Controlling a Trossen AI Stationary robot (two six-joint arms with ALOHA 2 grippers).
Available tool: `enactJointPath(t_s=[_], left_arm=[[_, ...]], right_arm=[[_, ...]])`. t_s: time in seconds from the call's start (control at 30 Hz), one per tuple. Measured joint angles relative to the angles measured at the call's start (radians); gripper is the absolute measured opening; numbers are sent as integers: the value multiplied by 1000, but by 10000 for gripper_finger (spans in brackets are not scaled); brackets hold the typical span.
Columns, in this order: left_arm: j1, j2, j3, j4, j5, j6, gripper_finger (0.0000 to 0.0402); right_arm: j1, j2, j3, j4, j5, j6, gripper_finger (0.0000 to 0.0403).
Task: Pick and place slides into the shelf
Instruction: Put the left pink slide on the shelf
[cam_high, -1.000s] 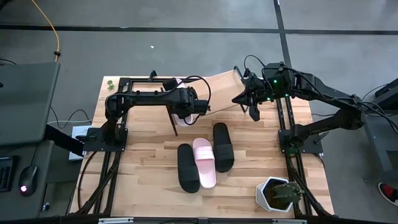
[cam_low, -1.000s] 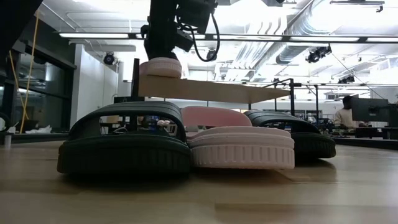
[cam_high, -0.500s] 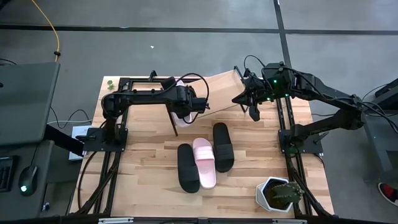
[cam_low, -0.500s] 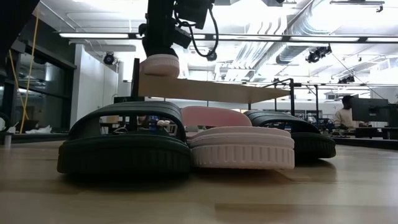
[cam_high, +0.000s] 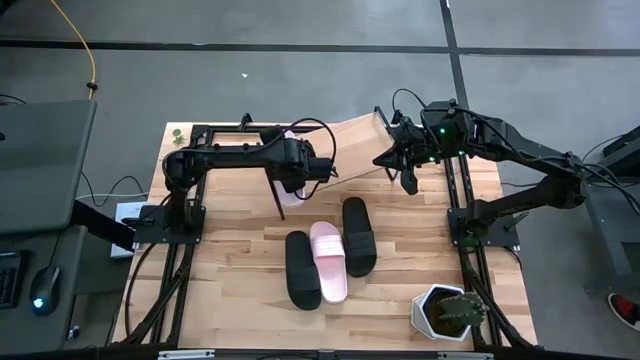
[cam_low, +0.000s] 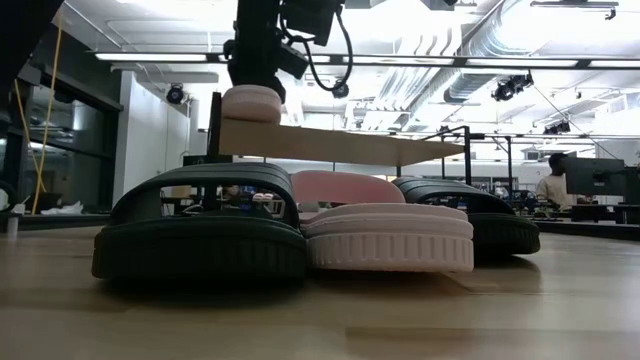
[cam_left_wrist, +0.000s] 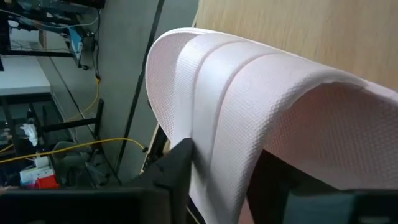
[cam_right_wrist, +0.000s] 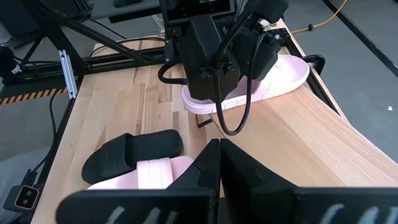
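Left gripper (cam_high: 300, 180) over the left end of the shelf (cam_high: 350, 140), fingers (cam_left_wrist: 177, 171) straddling the strap of a pale pink slide (cam_right_wrist: 273, 78) with daylight between pad and strap on one side, so loosened rather than clamped; that slide lying on the slanted board, sole down, at the board's left end, as the low view (cam_low: 252, 103) also shows. Right gripper (cam_high: 408, 180) held above the shelf's right end, fingers (cam_right_wrist: 208, 168) pressed together on nothing.

On the table (cam_high: 230, 290) in front of the shelf, three more slides side by side: a black slide (cam_high: 302, 270) on the left, a second pink slide (cam_high: 329, 262) touching it in the middle, another black slide (cam_high: 359, 236) just to the right and set a little further back. In the low view the same three in a row, left black slide (cam_low: 200, 235) nearest, pink (cam_low: 385, 238) beside it, right black one (cam_low: 470, 215) partly behind.

Potted cactus (cam_high: 448, 312) in a white pot at the table's near right corner, well apart from the slides. Person (cam_low: 551, 185) seated far off in the room behind
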Motion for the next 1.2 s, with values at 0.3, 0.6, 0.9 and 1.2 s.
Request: enactJointPath(t_s=[0.3, 0.6, 0.9, 1.2], left_arm=[[-5, 0, 0, 1, 66, 51, 162], [-28, -21, 2, 0, 84, 59, 150], [-53, -68, 2, 0, 103, 59, 152], [-53, -73, 2, 0, 118, 58, 152]], right_arm=[[0, 2, 0, 0, 0, -1, 0], [0, 21, -16, 19, 10, -2, 0], [0, 22, -127, 115, 10, -29, 0], [0, 20, -135, 127, 10, -37, 0]])
